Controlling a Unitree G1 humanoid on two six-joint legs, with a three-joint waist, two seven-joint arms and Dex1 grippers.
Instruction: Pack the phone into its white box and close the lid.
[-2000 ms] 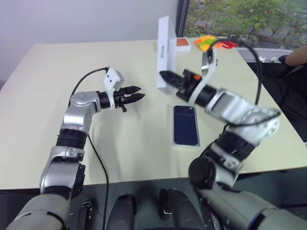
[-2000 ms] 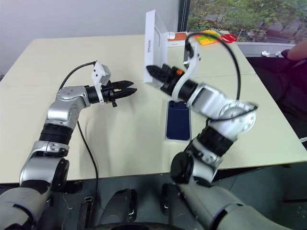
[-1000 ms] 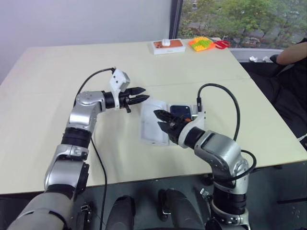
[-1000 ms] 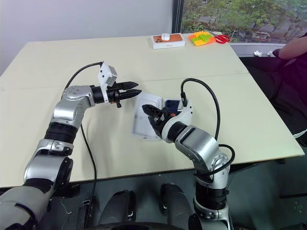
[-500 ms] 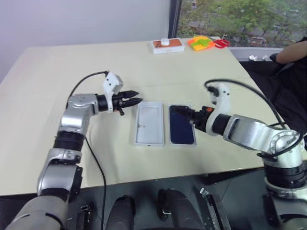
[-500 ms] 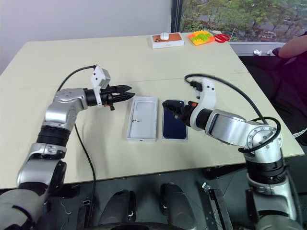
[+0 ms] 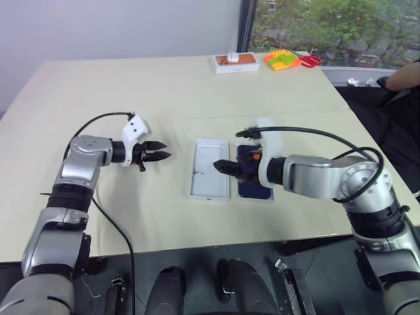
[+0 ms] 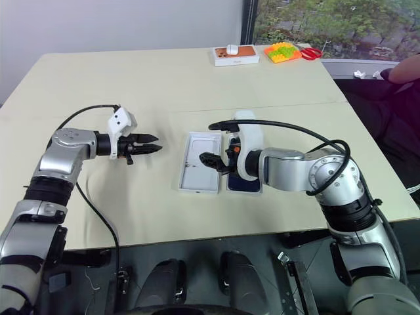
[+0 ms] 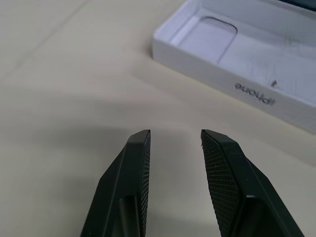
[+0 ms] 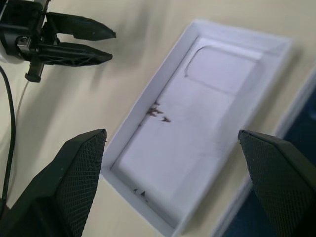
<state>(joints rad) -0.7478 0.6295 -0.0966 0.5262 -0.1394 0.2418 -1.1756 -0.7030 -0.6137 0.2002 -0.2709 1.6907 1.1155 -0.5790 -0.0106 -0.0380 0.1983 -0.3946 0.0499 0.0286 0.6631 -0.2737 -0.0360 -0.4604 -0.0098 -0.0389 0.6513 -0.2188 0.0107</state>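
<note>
Black right end effector (image 10: 173, 182) wide, empty.

"iPhone" printed on the lid's (image 9: 256, 74) side wall

The scene is evenly lit by daylight from the window (image 7: 328, 26). Soft shadows are cast on the table (image 7: 98, 85). The fingers (image 10: 74, 187) are slightly blurred.

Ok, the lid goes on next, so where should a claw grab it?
I'd pinch the lid's long outer wall, the one facing the left claw, from above: one finger inside, one outside. It lies flat, open side up, and its other long wall sits beside the white box.
</note>
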